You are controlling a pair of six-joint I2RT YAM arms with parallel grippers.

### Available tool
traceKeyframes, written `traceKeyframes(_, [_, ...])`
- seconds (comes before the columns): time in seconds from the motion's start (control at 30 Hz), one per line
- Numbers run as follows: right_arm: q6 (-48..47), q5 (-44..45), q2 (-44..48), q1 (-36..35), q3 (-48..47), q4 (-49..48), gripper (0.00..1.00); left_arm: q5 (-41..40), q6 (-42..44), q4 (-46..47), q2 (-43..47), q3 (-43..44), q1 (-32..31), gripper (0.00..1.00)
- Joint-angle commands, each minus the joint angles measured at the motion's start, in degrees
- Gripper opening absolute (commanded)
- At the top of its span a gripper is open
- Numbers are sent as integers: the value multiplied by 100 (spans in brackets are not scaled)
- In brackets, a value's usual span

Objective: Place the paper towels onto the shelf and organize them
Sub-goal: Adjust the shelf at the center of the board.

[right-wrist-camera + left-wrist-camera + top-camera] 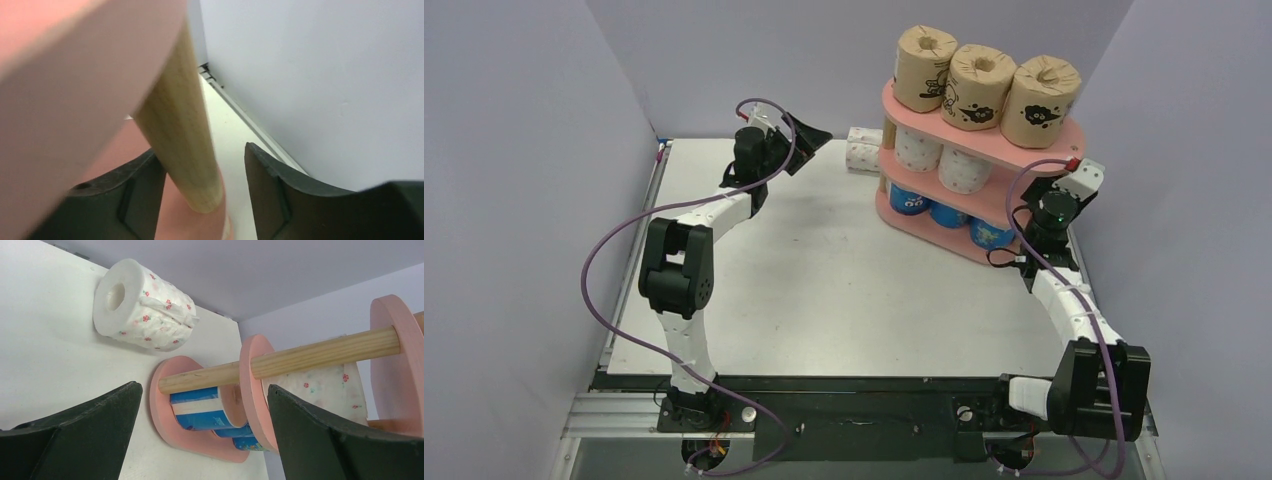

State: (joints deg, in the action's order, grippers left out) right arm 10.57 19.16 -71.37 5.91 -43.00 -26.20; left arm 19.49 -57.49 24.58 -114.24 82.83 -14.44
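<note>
The pink shelf (pixel 984 138) stands at the back right. Three brown paper towels (pixel 980 88) stand on its top board, two white dotted ones (pixel 919 150) on the middle and blue ones (pixel 911 200) on the bottom. One more white dotted roll (pixel 862 150) (pixel 142 307) lies on its side on the table, just left of the shelf. My left gripper (pixel 812 140) (pixel 203 390) hovers open and empty beside that roll. My right gripper (pixel 1074 168) (pixel 202 152) is at the shelf's right end, open around a wooden post (pixel 185 130). The post touches one finger (pixel 140 185), with a gap to the other.
Grey walls close in the table (pixel 824 270) at the back and on both sides. The right wall is close to my right arm. A metal rail (pixel 240 117) runs along the table's edge by that wall.
</note>
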Motion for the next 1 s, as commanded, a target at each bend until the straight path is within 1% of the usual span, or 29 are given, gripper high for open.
traceKeyframes(0.0, [230, 548, 605, 72, 11, -74, 60, 47, -7, 265, 296, -151, 73, 96])
traceKeyframes(0.03, [254, 556, 690, 45, 3, 4, 72, 51, -7, 266, 305, -174, 77, 96])
traceKeyframes(0.1, [328, 571, 781, 18, -44, 224, 79, 59, -7, 260, 326, -231, 78, 96])
traceKeyframes(0.33, [816, 580, 1321, -161, 42, 1045, 81, 13, 33, 48, 317, -235, 107, 96])
traceKeyframes(0.47, [1148, 668, 1841, -440, 180, 1725, 81, 52, -4, -38, 211, -167, 176, 96])
traceKeyframes(0.67, [1766, 536, 2760, -555, 260, 2665, 81, 141, -99, -81, 1, -65, 312, 96])
traceKeyframes(0.77, [2017, 216, 3043, -556, 203, 3165, 82, 151, -59, -124, -149, 102, 349, 96])
traceKeyframes(0.83, [2147, -76, 3286, -681, 261, 3426, 82, 168, -37, -167, -284, 279, 371, 96])
traceKeyframes(0.97, [2275, -951, 3740, -949, 570, 3679, 82, 417, -28, -211, -758, 831, 409, 96])
